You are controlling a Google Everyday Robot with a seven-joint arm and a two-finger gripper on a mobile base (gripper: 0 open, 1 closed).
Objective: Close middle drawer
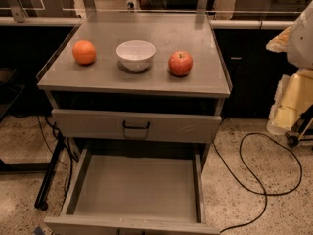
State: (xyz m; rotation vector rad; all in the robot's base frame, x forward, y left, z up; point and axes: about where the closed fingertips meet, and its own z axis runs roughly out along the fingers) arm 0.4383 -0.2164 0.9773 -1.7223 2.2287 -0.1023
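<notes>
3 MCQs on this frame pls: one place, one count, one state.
1. What stands between the orange and the red apple on the cabinet top?
A) white bowl
B) a mug
C) nothing

2. How many things sit on the cabinet top?
A) two
B) three
C) five

3. The middle drawer is:
A) shut flush
B) pulled out, tray empty
C) pulled out, holding fruit

Answers:
1 A: the bowl stands in the row between the two fruits.
2 B: only the orange, the bowl and the apple are there.
3 B: its bare grey tray shows below the upper drawer with the black handle.

The gripper is in view at the right edge.
</notes>
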